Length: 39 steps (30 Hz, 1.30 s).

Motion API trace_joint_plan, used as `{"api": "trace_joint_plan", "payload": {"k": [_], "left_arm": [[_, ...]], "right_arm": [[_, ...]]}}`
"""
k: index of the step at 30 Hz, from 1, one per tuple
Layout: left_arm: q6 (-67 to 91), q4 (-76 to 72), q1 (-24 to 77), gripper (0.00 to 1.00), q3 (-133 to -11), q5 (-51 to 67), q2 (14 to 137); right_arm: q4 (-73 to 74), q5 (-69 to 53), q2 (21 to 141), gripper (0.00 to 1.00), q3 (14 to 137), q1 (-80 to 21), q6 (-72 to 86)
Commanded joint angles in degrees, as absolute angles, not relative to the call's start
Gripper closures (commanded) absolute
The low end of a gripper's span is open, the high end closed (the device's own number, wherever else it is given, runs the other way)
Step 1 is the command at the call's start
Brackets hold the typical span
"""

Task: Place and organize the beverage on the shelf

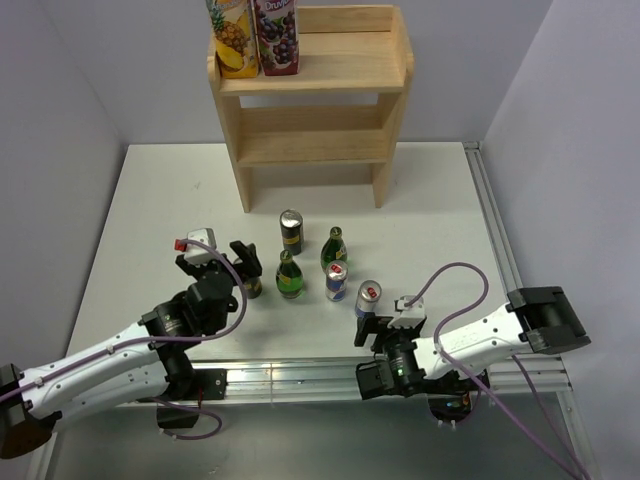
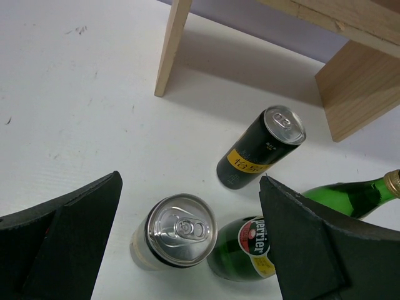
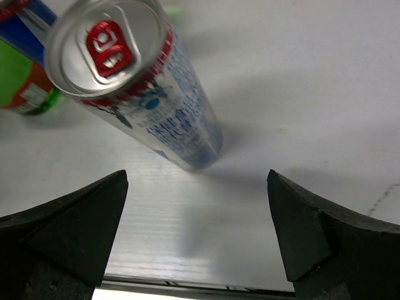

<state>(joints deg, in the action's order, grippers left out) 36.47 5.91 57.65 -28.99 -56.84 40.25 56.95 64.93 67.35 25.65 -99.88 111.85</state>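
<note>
**Reaching for cans, nothing picked yet**

The shelf [image 1: 330, 148] stands at the middle of the bench's far edge. Two juice cartons [image 1: 255, 35] sit at the left end of its top tier, and the tiers below look bare. Six drinks wait between the bench's centre and its near edge, so this looks like the pick-up step, not the placing.

The left gripper [image 1: 220, 262] hangs with its jaws spread wide and holding nothing, above a pale can [image 2: 181, 228] with a silver lid. A green Perrier bottle [image 2: 247, 247] sits close against that can; I cannot tell whether they touch. The next move probably calls for a straight descent, with one finger slipped between the two without tipping the bottle. A black can [image 2: 261, 149] stands clear, nearer the shelf.

The right gripper [image 3: 197, 181], close to the near edge and right of centre, is equally wide and empty, and a blue-and-silver can [image 3: 134, 81] with a red tab stands just ahead of it.

The cartons are cut off at the top of the overhead view, and the left arm hides most of the pale can there. The blue can's label is too blurred to read.
</note>
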Motion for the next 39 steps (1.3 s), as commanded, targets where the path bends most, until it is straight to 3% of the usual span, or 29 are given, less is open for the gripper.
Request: {"api": "trace_joint_plan", "payload": {"k": [1, 9, 20, 34, 39], "left_arm": [[35.33, 2.28, 58.1, 0.01, -29.35, -56.78, 41.48], [34.01, 0.61, 58.18, 0.01, -27.86, -56.95, 41.31], [33.58, -2.55, 58.18, 0.01, -26.19, -56.34, 41.48], [33.22, -6.68, 58.18, 0.01, -24.08, -55.28, 42.63], [32.78, -7.64, 58.18, 0.01, -23.56, -55.55, 42.98]], "right_arm": [[52.39, 71.8, 68.99, 0.0, 28.12, -97.83, 118.05], [24.28, 67.77, 63.64, 0.0, 19.18, -90.89, 93.88], [-1.74, 64.43, 69.86, 0.01, 15.92, -80.78, 69.45], [-17.4, 62.4, 78.22, 0.04, 15.12, -71.54, 59.42], [-18.54, 63.72, 82.69, 0.1, 17.4, -70.58, 58.1]]}}
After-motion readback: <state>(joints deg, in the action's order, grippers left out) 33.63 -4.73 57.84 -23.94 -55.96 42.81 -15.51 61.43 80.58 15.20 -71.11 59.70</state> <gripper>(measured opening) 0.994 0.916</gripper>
